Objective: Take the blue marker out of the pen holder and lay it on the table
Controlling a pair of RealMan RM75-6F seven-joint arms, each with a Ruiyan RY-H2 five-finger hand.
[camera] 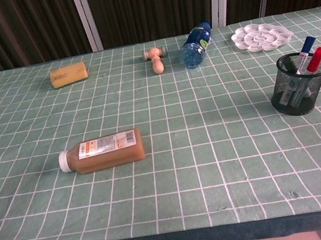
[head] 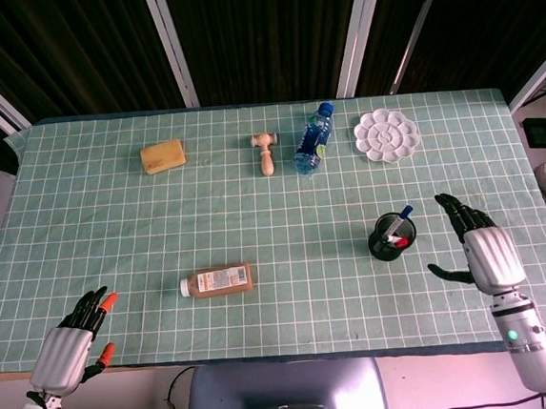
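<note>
A black mesh pen holder point(head: 389, 236) point(camera: 299, 84) stands right of the table's middle. A blue-capped marker point(head: 402, 216) point(camera: 305, 51) leans out of it beside a red-capped one point(camera: 316, 59). My right hand point(head: 482, 247) hovers just right of the holder in the head view, fingers spread and empty, a short gap away from it. My left hand point(head: 73, 343) hangs open at the front left corner, holding nothing. Neither hand appears in the chest view.
A brown bottle point(head: 218, 280) lies on its side at front centre. Along the back lie a yellow sponge point(head: 163, 157), a wooden mallet point(head: 266, 153), a blue water bottle point(head: 313, 139) and a white paint palette point(head: 387, 135). The green gridded cloth point(head: 113, 238) covers the table.
</note>
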